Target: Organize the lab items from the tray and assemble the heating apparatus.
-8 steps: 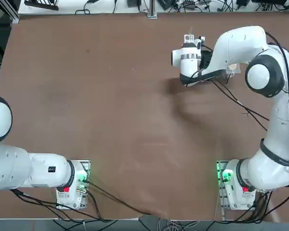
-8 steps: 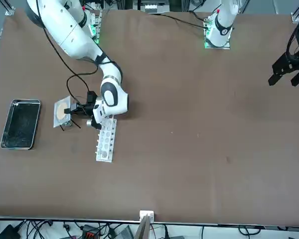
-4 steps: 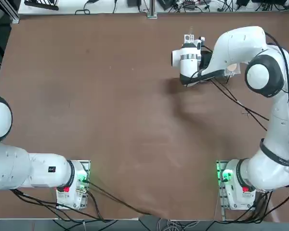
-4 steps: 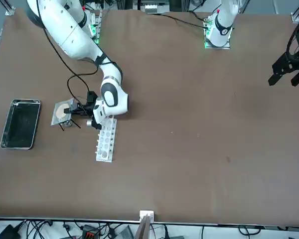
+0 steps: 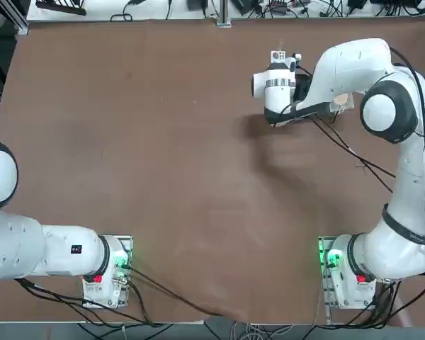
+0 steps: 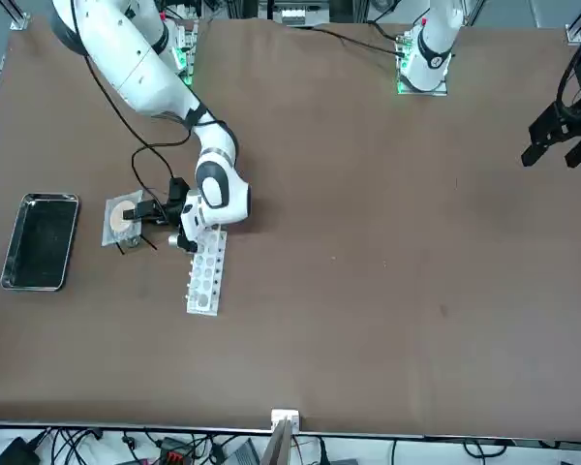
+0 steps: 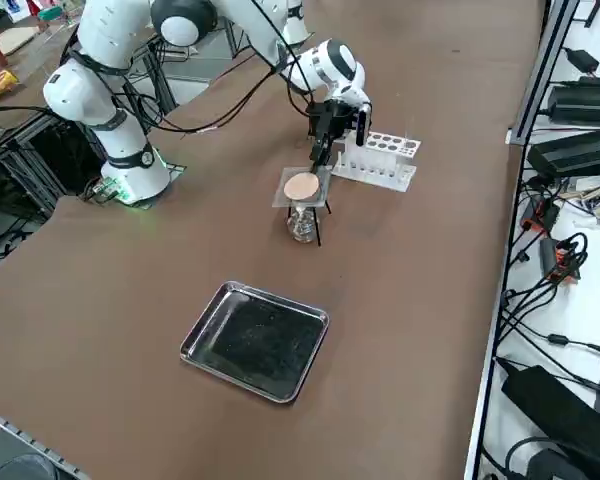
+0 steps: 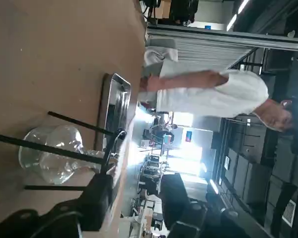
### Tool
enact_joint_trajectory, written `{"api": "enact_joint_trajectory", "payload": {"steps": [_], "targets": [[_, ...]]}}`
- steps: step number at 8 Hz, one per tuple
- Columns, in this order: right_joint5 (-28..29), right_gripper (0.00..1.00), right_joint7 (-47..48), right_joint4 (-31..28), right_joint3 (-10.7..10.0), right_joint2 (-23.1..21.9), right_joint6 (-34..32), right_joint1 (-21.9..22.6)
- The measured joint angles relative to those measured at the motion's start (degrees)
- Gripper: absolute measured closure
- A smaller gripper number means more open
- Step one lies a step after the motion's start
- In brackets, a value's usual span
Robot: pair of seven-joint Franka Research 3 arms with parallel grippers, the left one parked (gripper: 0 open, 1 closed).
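Note:
The square grey mesh (image 6: 123,218) with its tan round centre lies flat on the black wire ring stand (image 7: 318,226). Under it stands the small clear glass burner (image 7: 301,223), which also shows in the wrist view as the burner (image 8: 49,157) between the stand's thin legs (image 8: 54,151). My right gripper (image 6: 147,212) is level with the mesh's edge, on the side facing the white rack, and its fingers (image 8: 98,197) are open astride that edge. The shiny metal tray (image 7: 255,340) lies empty further out. In the top view my arm hides most of this.
The long white holed rack (image 6: 205,271) lies right beside my gripper, on the side away from the tray. A person in a white shirt (image 8: 208,94) stands beyond the table in the wrist view. Cables hang from my wrist (image 6: 140,155).
My right gripper's fingers have spread apart and let go of the mesh. The mesh, slightly tilted before, now rests level on the ring stand. The arm has barely moved.

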Motion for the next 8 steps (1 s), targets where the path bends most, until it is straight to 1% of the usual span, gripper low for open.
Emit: {"api": "enact_joint_trajectory", "payload": {"steps": [2,3,4,5,8], "targets": [[-0.1,0.37,-2.51,1.25,-0.08,0.0,0.01,-0.01],[-0.32,0.34,-2.9,1.51,-0.21,0.0,0.17,-0.02],[-0.53,0.34,-2.99,1.51,-0.33,0.12,0.37,-0.04],[-0.61,0.25,-3.02,1.51,-0.38,0.38,0.49,-0.04],[-0.73,0.02,-3.05,1.52,-0.47,1.2,0.62,-0.04]]}}
